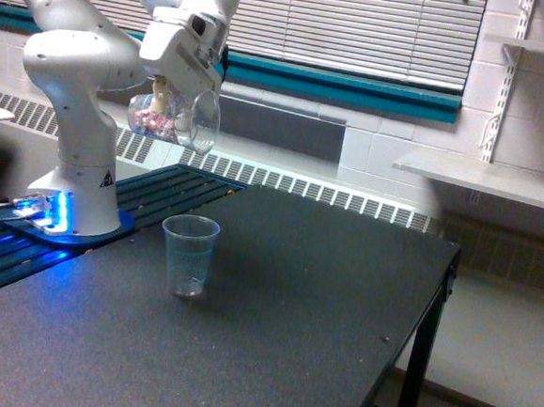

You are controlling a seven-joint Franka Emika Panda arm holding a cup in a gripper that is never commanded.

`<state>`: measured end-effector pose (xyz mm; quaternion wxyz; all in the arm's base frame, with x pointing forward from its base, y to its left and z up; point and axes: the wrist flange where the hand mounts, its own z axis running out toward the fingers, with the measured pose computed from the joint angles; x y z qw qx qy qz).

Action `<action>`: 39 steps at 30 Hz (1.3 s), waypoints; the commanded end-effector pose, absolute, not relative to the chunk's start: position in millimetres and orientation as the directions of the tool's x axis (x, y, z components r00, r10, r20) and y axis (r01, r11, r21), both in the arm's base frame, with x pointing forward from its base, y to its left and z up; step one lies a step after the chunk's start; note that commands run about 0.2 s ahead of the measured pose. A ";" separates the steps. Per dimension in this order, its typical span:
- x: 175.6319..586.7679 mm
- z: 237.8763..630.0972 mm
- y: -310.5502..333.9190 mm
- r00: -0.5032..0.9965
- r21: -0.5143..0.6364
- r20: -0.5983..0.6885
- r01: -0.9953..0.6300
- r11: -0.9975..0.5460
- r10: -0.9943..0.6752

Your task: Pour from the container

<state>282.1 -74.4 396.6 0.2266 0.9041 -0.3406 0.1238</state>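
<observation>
We see the tool [170, 99] clamped on the container [173, 117], tipped sideways above the marked cup [189, 254] standing on the worktop [292, 309].

White, glossy, rounded arm [75, 65] links with dark joint seams; black warning triangle on the base column [87, 184]; blue-glowing base ring; boxy white gripper [160, 94].

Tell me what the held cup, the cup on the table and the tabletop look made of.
Held cup: thin clear plastic, glossy; pinkish pieces show through its wall.
Standing cup: clear plastic too, with faint printed marks, apparently empty.
Tabletop: dark, matte, finely speckled surface, probably laminate or rubbery mat; cannot tell which.
</observation>
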 end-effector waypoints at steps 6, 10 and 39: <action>275.7 384.0 -75.5 0.745 0.368 0.360 -0.666 -0.649 -0.562; 274.0 381.3 -76.7 0.749 0.382 0.356 -0.663 -0.644 -0.560; 270.0 358.4 -71.0 0.799 0.457 0.305 -0.600 -0.656 -0.519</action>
